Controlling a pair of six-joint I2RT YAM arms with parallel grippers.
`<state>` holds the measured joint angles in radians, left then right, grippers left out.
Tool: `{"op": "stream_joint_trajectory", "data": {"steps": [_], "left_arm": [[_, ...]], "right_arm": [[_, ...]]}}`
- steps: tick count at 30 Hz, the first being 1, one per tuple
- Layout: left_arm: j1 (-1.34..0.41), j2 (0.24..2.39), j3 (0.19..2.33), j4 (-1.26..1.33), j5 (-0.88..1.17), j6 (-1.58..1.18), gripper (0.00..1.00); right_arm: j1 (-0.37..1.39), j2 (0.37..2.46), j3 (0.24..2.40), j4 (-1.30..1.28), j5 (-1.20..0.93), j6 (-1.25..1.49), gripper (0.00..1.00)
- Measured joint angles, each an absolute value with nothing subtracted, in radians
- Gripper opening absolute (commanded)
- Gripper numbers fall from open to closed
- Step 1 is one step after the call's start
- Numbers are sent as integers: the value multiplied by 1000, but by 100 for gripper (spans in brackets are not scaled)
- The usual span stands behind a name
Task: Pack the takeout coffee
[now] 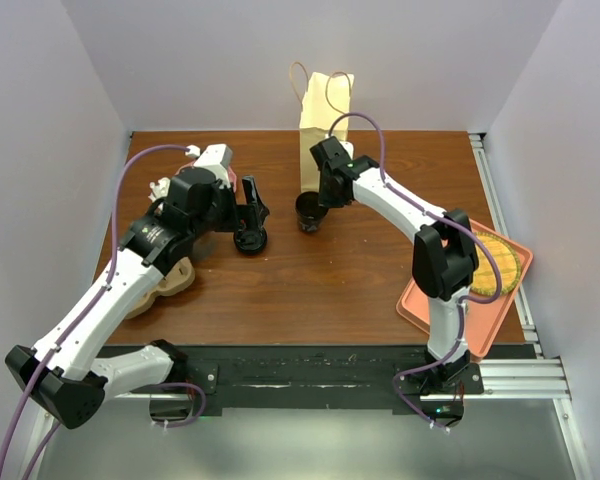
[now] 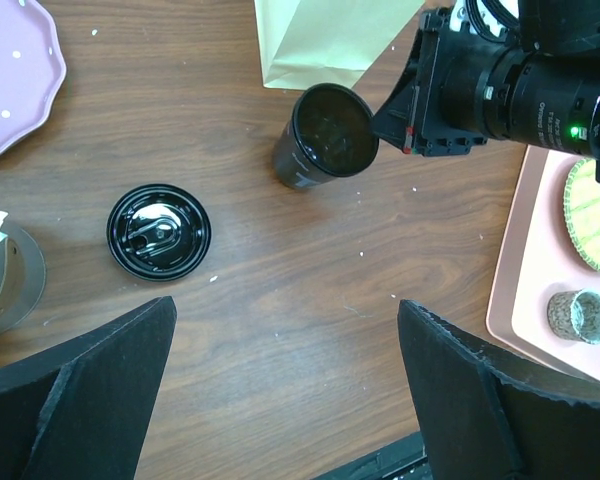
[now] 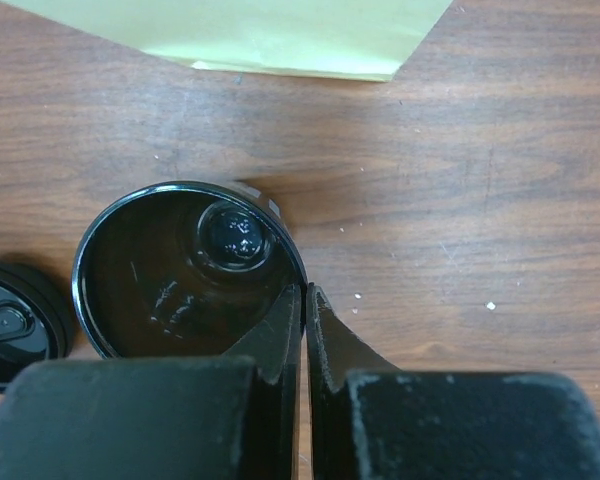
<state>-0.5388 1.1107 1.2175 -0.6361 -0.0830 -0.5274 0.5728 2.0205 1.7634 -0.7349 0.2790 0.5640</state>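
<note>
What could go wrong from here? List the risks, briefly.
1. The right gripper pinches only the rim of the coffee cup; it may slip or tip when lifted.
2. The black lid lies loose on the table, so the cup could be bagged uncovered.
3. The paper bag stands close behind; a swing could topple it.

paper bag (image 1: 325, 100) upright at table (image 1: 310, 285) far edge; loose black lid (image 2: 159, 231) flat; pink tray (image 2: 540, 260) right; spotted plate (image 2: 10, 70) left.
</note>
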Motion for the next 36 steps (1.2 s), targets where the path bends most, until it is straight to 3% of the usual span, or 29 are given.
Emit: {"op": "stream_joint_trajectory", "data": {"steps": [8, 19, 25, 29, 36], "left_arm": [[-539, 1128, 1145, -596, -44, -530, 87], [-538, 1300, 1093, -492, 191, -566, 73], [-538, 1385, 1090, -455, 268, -567, 73], [-538, 1389, 1080, -447, 290, -566, 73], [-537, 1389, 1063, -441, 304, -565, 73]], "right_arm": [[573, 1837, 1587, -725, 224, 569, 0], [573, 1597, 1277, -657, 132, 579, 0], [573, 1563, 1195, -656, 128, 613, 11], [573, 1544, 1190, -657, 133, 622, 24], [573, 1502, 1193, -699, 146, 625, 30]]}}
